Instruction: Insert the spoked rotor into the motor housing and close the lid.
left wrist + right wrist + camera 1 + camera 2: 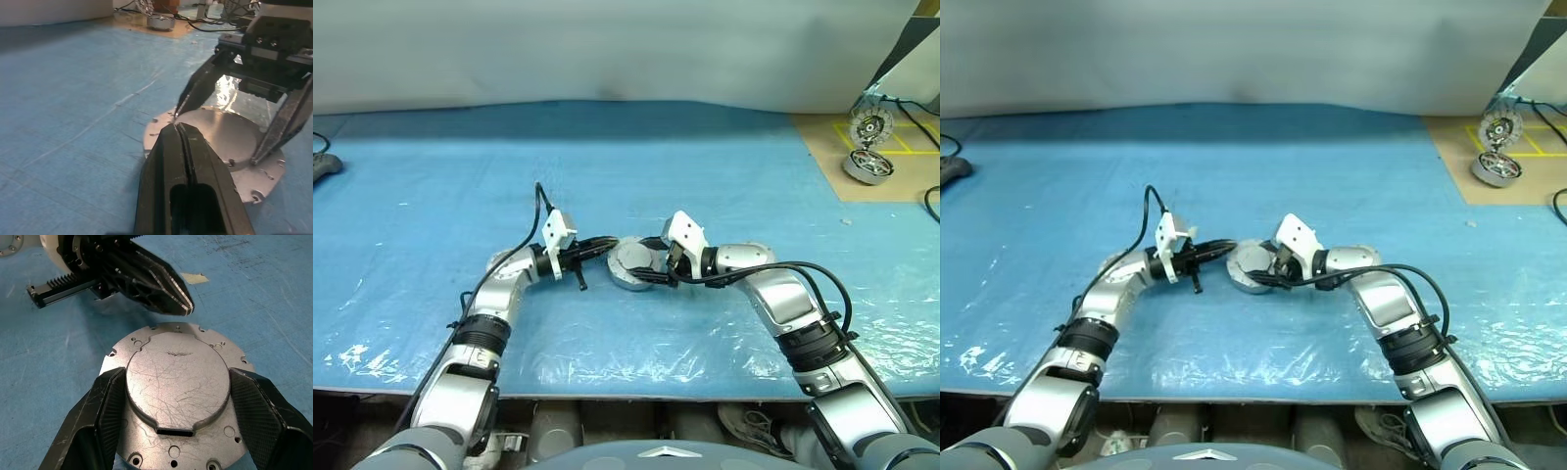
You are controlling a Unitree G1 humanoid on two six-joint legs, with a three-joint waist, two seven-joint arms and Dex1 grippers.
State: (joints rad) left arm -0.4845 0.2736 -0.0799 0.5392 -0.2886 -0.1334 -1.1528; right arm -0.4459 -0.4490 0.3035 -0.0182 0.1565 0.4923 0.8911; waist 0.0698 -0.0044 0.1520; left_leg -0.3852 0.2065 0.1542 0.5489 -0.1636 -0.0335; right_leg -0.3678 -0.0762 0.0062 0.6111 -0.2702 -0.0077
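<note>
The right gripper (176,406) sits at the lower middle of the right wrist view with its two black fingers (105,411) spread wide on either side of the raised round face of the lid (177,382), their inner faces just at its edge; whether they press it cannot be told. The lid shows its plain scratched grey outer face, with a flat flange of small holes around it and a short slot at the near edge, and it lies closed over the motor housing (628,281), whose silver side wall shows below it in the head views, near the frame's centre. The spoked rotor cannot be seen with the lid down. The left gripper (179,128) reaches in from the opposite side with its fingers pressed together and nothing between them; in the left wrist view, its tip lies at the flange's edge, but contact is not clear. In the head views the two grippers meet at the housing just below the middle of the frame, on a blue sheet (607,166) that covers the table. At the upper right of the frame, on a brown board (827,162), a spare silver unit (867,165) rests with a ribbed disc (872,125) propped up just behind it, well apart from the grippers.
</note>
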